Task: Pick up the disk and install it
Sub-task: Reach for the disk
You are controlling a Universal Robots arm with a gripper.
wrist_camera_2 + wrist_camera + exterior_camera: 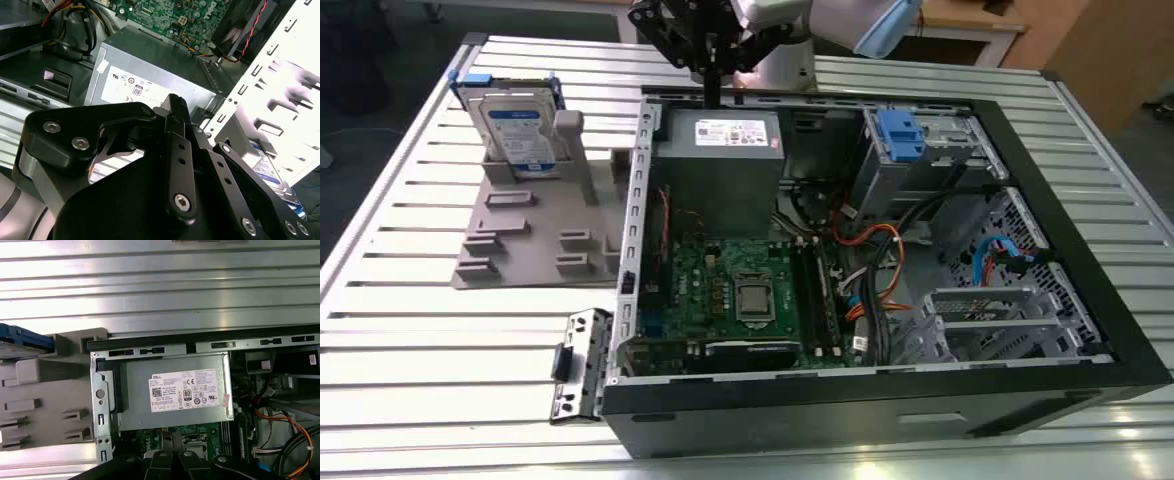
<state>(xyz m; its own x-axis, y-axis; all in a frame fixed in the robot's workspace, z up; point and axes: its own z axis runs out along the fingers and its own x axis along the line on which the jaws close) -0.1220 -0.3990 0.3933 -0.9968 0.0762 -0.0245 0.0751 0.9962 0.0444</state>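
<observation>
Blue-framed disk (518,125) stands upright, well apart from the pressed-together, empty fingers (714,97).

Disk (520,125) in stand (520,240) beside case (854,410)

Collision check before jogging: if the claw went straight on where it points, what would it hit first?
Likely the grey power supply box, close to the computer case rim; depth is unclear. The disk stands aside, out of that line.
</observation>
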